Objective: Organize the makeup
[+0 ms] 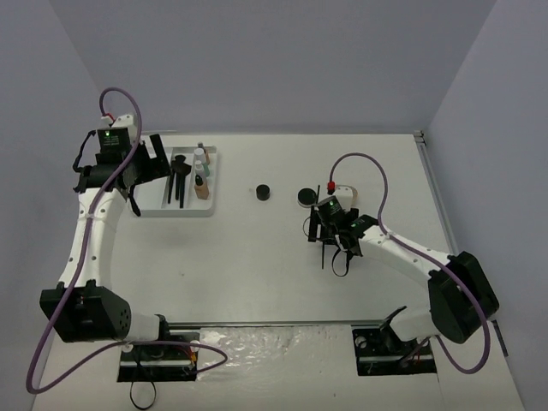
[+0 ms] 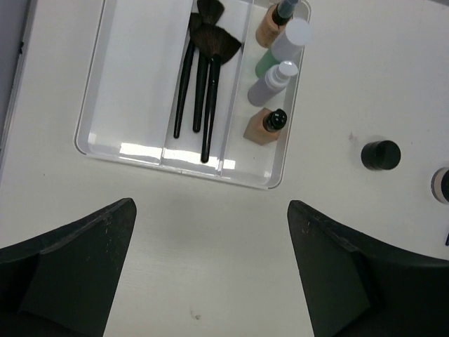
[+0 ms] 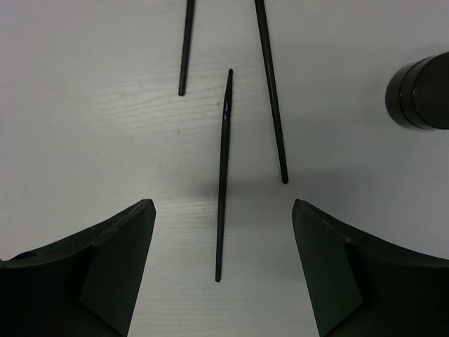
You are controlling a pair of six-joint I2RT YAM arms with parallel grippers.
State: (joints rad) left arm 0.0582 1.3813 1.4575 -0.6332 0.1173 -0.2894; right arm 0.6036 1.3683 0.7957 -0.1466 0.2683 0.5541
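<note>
Matt white with a faint wood grain across the counter (image 3: 140,126). Glossy, smooth white plastic in the tray (image 2: 133,91) at upper left of the left wrist view, with bright glare along its near rim. Matt black handles and soft bristles on the brushes (image 2: 200,77). Smooth, slightly shiny black on the pencils (image 3: 222,182) and the jar (image 3: 421,91) at upper right. Dull black plastic for the fingers (image 3: 91,281).
</note>
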